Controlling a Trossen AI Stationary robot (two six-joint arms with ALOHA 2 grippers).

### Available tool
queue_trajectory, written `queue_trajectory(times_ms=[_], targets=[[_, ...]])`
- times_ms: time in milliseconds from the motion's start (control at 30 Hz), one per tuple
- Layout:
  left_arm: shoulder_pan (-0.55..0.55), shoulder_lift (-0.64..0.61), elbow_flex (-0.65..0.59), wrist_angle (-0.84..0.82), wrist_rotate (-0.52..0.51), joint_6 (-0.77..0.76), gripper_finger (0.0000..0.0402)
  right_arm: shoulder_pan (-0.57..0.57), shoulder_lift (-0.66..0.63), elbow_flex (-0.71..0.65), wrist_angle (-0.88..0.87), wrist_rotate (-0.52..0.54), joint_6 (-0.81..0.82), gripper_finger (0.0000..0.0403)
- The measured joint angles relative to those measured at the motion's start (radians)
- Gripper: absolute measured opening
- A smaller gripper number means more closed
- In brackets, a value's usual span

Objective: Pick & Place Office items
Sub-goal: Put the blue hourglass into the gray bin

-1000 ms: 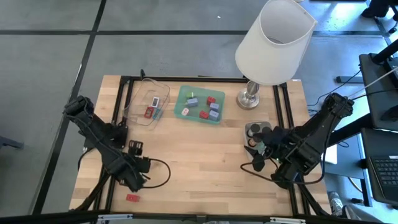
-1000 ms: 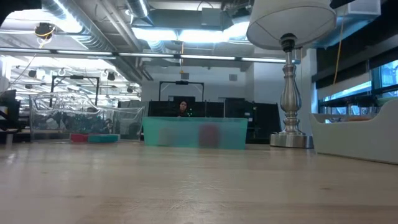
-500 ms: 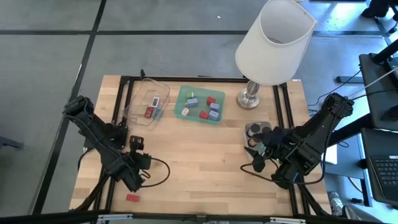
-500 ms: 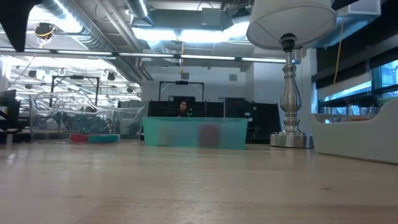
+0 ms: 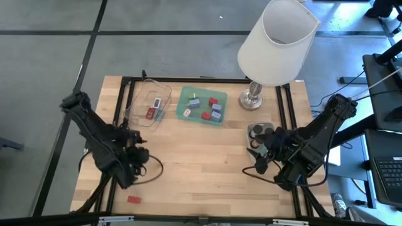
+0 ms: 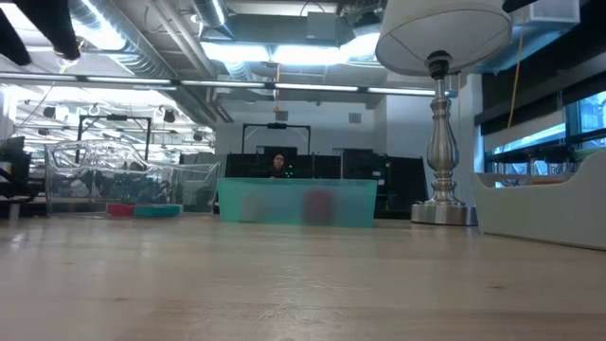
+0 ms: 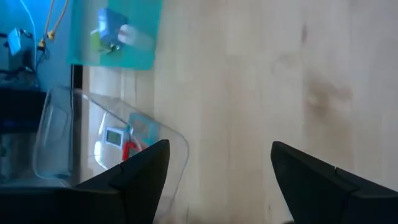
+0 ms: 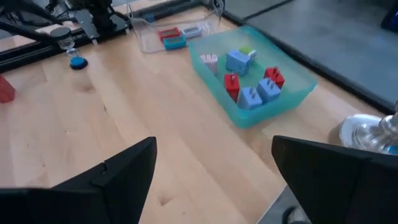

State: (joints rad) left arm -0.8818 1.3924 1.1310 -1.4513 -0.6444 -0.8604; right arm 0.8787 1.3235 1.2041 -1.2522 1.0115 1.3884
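Observation:
The office items lie sorted in trays. Red, blue and lavender blocks (image 8: 249, 78) sit in the green tray (image 5: 201, 105). Flat red and teal pieces (image 7: 127, 146) lie in the clear tray (image 5: 151, 103). Black round caps (image 5: 259, 132) fill the grey tray. One red piece (image 5: 134, 199) rests alone on the wood near the front left corner. My left gripper (image 5: 139, 152) hovers open above the table's left half, its fingers (image 7: 140, 177) empty. My right gripper (image 5: 259, 160) hangs open over the right side, just near of the grey tray, also empty (image 8: 214, 180).
A tall lamp (image 5: 276, 41) with a white shade stands at the far right, its metal base (image 5: 251, 99) beside the green tray. A small blue piece (image 8: 76, 62) lies near the left arm's foot. Bare wood (image 5: 201, 163) spreads between the two arms.
My left gripper has swung a little toward the table's far edge and risen slightly, turning at the wrist toward the clear tray. Its fingers have stayed open. The right arm and all the pieces have kept still.

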Motion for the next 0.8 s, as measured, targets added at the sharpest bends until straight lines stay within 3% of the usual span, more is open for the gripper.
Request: queue_trajectory(times_ms=[133, 267, 633, 800], targets=[[0.002, -0.139, -0.137, 0.094, -0.042, -0.068, 0.0279, 0.001, 0.015, 0.0, 0.001, 0.047, -0.039, 0.0322], [0.021, -0.26, -0.237, 0.243, -0.007, -0.064, 0.0279, 0.002, 0.017, 0.0, 0.001, 0.047, -0.08, 0.0322], [0.018, -0.38, -0.259, 0.411, 0.103, -0.053, 0.0279, 0.002, 0.017, 0.0, 0.029, 0.148, -0.1, 0.0311], [0.018, -0.375, -0.259, 0.481, 0.108, -0.136, 0.0279, 0.002, 0.017, 0.0, 0.037, 0.018, -0.141, 0.0306]])
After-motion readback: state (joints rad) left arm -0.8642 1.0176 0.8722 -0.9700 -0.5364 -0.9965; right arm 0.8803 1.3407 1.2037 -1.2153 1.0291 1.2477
